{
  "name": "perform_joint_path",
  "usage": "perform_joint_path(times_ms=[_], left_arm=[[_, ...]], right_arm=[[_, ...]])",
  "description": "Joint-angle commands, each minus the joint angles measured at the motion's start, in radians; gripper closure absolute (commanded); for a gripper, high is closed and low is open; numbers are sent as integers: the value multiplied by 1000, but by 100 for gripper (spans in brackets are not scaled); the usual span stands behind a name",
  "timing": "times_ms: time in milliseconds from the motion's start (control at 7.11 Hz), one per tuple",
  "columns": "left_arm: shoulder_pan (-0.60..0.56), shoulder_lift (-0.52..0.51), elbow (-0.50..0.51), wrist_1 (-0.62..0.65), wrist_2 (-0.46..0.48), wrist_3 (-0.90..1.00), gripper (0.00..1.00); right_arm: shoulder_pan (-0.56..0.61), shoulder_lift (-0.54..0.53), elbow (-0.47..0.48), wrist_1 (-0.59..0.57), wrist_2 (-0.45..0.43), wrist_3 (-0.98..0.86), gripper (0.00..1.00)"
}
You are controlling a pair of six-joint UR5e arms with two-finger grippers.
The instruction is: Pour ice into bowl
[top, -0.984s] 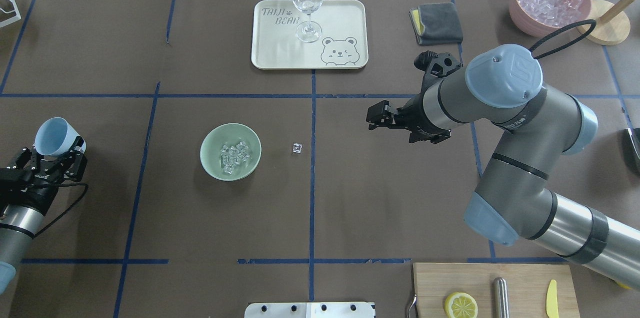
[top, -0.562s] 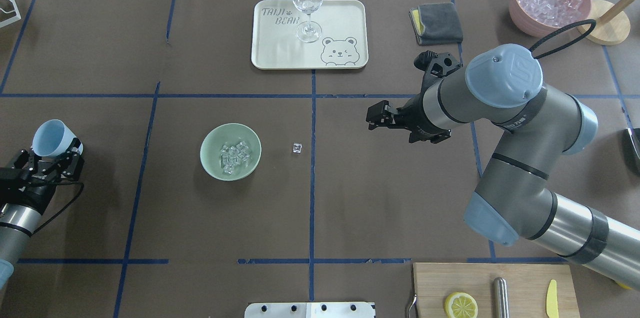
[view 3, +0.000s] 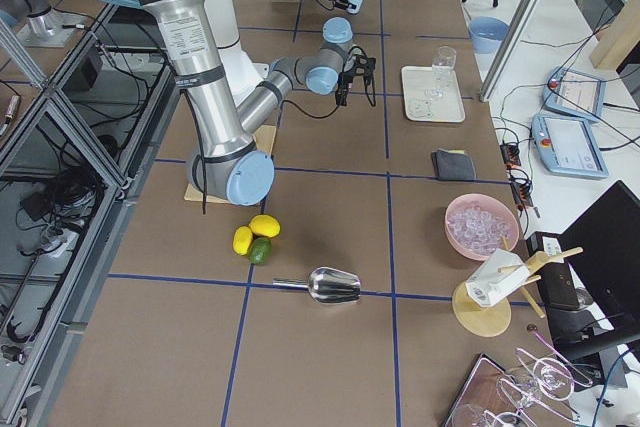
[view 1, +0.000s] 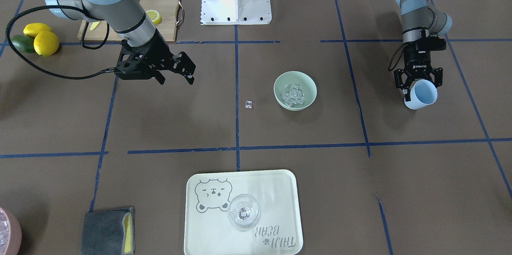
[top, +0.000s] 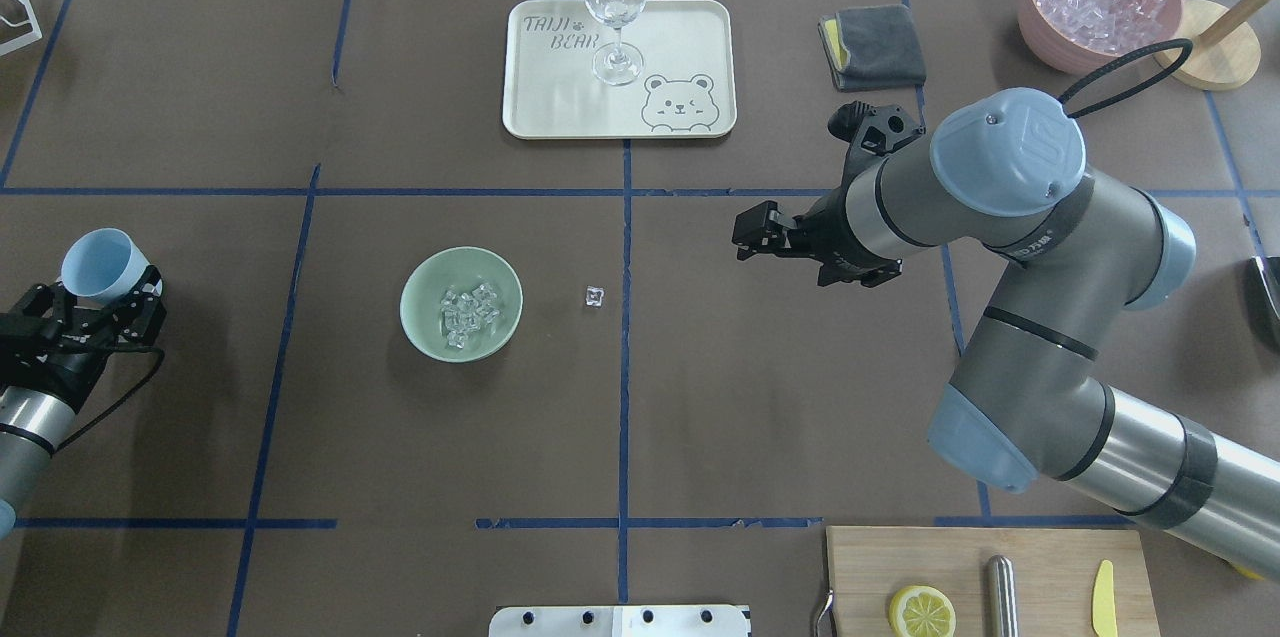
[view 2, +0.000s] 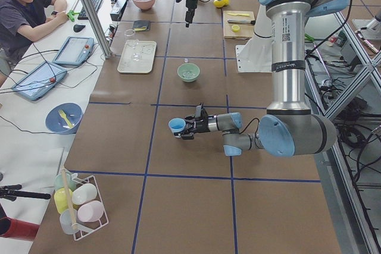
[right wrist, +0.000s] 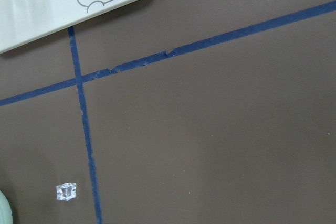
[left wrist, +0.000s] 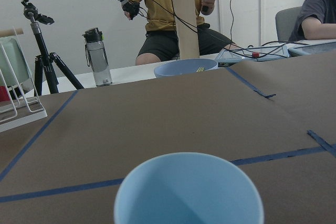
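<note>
The pale green bowl [top: 420, 292] stands left of the table's middle and holds a heap of clear ice cubes [top: 468, 312]; it also shows in the front view [view 1: 308, 85]. One stray ice cube [top: 594, 296] lies on the table to the bowl's right, also in the right wrist view [right wrist: 66, 191]. My left gripper [top: 98, 299] is at the far left edge, well away from the bowl, opening around a light blue cup [top: 97, 264]. The cup looks empty in the left wrist view [left wrist: 189, 195]. My right gripper [top: 750, 235] hovers open and empty right of the stray cube.
A cream tray [top: 560, 97] with a wine glass [top: 614, 7] stands at the back centre. A grey cloth [top: 872, 47] and a pink bowl of ice [top: 1100, 2] are at the back right. A cutting board [top: 1040, 557] with a lemon half is at the front right.
My left gripper has barely moved the blue cup. The right arm, bowl and stray cube have not moved.
</note>
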Motion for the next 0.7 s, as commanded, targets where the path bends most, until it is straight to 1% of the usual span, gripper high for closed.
perform_joint_path(times_ms=[0,562], left_arm=[[-12,-1,-9,-6,-25,19,0],[-46,16,-58,-8,-57,64,0]], right_arm=[[0,0,-2,0,-1,-2,0],[0,-2,-3,0,-1,-2,0]])
